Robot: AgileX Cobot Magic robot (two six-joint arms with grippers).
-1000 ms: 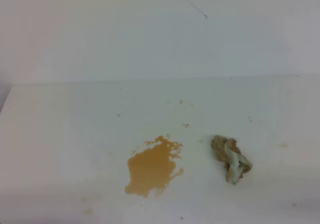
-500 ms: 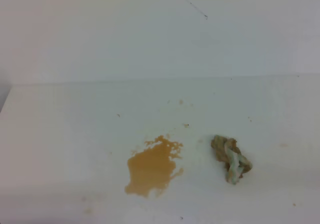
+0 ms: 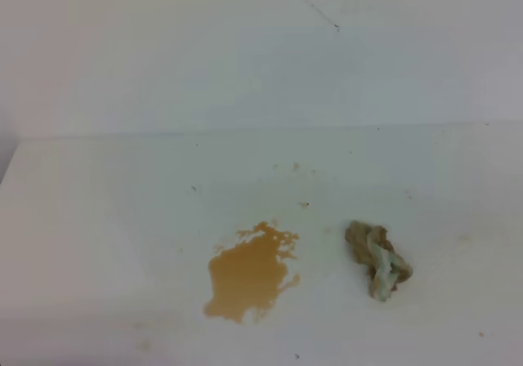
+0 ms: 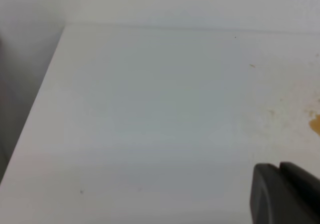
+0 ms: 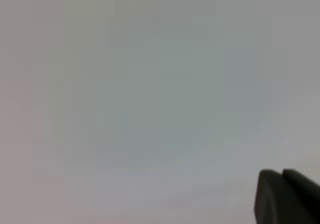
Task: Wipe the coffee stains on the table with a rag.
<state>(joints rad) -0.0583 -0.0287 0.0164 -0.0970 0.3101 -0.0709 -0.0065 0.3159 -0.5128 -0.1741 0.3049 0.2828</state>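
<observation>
A: Starting at the left jaws [image 4: 287, 194]: only a dark corner of them shows at the lower right of the left wrist view, and I cannot tell whether they are released or clenched.

B: Same for the right jaws [image 5: 287, 196], a dark block low in the right wrist view against a blurred pale surface; their state cannot be told either.

A: Out from the left jaws, bare white table [image 4: 150, 124] stretches up and to the left, and a sliver of the coffee stains [image 4: 315, 123] sits at the right edge just above them.

B: Neither pair shows in the exterior high view. There the coffee stains [image 3: 248, 274] form a tan-orange blotch on the table [image 3: 98, 219], and the rag [image 3: 377, 260] lies wadded to its right, near it but apart, brown with pale greenish folds.
</observation>
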